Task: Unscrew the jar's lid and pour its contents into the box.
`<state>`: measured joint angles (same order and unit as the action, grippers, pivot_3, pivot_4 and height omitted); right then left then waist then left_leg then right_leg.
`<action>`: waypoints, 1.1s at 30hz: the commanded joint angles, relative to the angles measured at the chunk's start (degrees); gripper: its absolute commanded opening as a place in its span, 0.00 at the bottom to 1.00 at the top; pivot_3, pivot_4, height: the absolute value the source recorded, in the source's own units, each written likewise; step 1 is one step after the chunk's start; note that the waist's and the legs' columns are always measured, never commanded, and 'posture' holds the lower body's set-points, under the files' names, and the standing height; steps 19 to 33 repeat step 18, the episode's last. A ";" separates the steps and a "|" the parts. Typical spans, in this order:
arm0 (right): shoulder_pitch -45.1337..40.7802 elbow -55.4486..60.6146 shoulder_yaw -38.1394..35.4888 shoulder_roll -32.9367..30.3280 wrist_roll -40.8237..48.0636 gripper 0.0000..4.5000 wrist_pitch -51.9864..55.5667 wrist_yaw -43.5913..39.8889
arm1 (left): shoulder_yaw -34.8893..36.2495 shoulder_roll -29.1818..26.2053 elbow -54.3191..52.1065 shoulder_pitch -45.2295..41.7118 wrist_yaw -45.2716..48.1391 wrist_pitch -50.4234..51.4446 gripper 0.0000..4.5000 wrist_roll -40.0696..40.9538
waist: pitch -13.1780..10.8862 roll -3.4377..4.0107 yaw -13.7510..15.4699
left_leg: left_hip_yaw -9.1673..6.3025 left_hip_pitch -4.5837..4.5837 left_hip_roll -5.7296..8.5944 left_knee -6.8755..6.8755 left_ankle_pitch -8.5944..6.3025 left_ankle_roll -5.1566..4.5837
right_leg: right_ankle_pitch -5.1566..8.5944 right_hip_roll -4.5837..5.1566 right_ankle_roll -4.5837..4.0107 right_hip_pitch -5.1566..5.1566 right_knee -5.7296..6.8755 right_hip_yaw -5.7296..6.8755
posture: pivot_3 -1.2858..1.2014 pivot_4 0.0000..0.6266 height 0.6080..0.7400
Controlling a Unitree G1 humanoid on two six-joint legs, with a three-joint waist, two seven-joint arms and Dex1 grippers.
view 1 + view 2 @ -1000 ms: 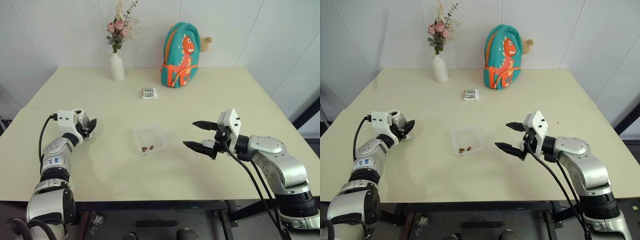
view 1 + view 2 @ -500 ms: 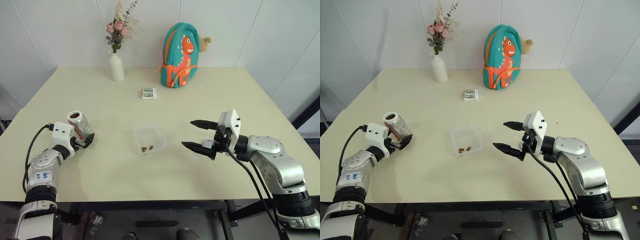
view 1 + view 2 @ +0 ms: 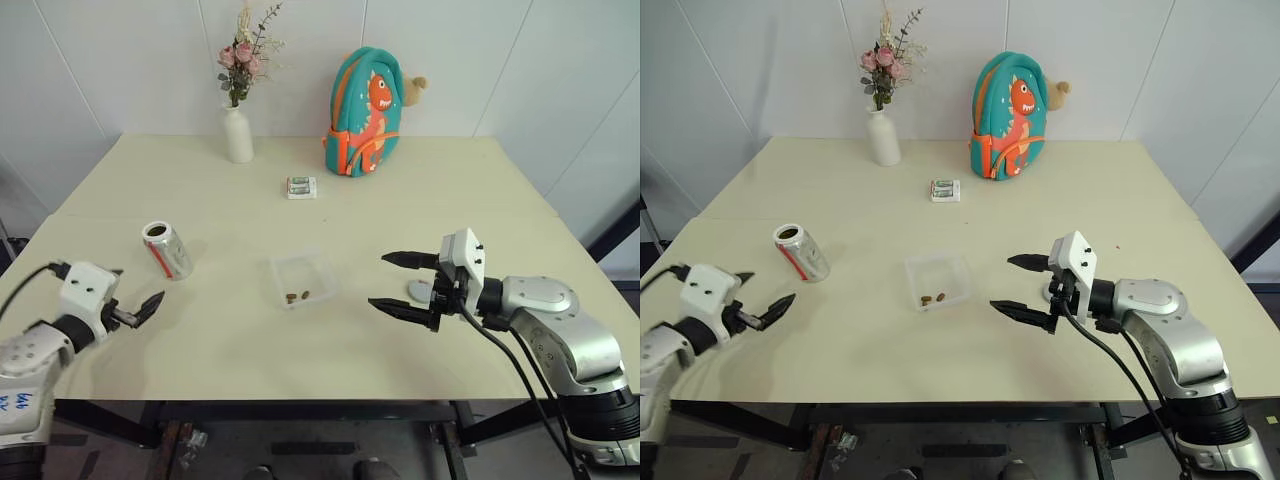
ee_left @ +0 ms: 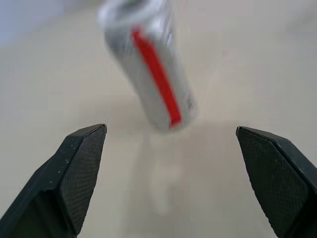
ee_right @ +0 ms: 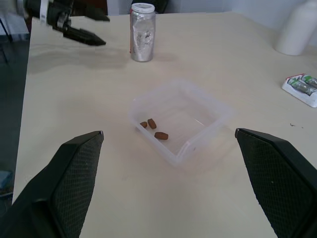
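The silvery jar point(image 3: 167, 250) with a red stripe stands upright and open-mouthed on the left of the table. My left gripper point(image 3: 768, 288) is open, a little nearer the table's front edge than the jar; the jar point(image 4: 153, 74) sits just beyond its fingers point(image 4: 81, 168). The clear box point(image 3: 302, 278) at the table's middle holds the brown contents point(image 3: 297, 297). To the box's right my right gripper point(image 3: 379, 280) hangs open and empty. The grey lid point(image 3: 420, 291) lies on the table behind its fingers.
A white flower vase point(image 3: 238, 135) and a teal dinosaur backpack point(image 3: 362, 110) stand at the table's far edge. A small white-and-green packet point(image 3: 300, 186) lies between them and the box.
My left gripper opened off the jar and drew back toward the front edge. The jar now stands alone. The right gripper has kept its place.
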<state>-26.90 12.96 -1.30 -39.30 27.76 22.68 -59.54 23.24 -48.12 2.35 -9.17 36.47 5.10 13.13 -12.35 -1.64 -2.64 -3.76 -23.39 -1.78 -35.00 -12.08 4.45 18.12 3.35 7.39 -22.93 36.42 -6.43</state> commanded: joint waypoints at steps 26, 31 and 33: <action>4.60 -5.48 -5.24 -7.19 -3.16 1.00 -11.46 -6.64 | -10.60 -1.02 -2.25 -11.79 25.68 -4.58 0.99 10.39 | 0.01 0.02 -0.74 | 0.33 0.21 -0.05 0.71 -0.26 -0.15 | -0.41 0.08 1.11 0.13 -0.53 -0.15 | 0.52 0.24 1.00; 4.60 -5.48 -5.24 -7.19 -3.16 1.00 -11.46 -6.64 | -10.60 -1.02 -2.25 -11.79 25.68 -4.58 0.99 10.39 | 0.01 0.02 -0.74 | 0.33 0.21 -0.05 0.71 -0.26 -0.15 | -0.41 0.08 1.11 0.13 -0.53 -0.15 | 0.52 0.24 1.00; 4.60 -5.48 -5.24 -7.19 -3.16 1.00 -11.46 -6.64 | -10.60 -1.02 -2.25 -11.79 25.68 -4.58 0.99 10.39 | 0.01 0.02 -0.74 | 0.33 0.21 -0.05 0.71 -0.26 -0.15 | -0.41 0.08 1.11 0.13 -0.53 -0.15 | 0.52 0.24 1.00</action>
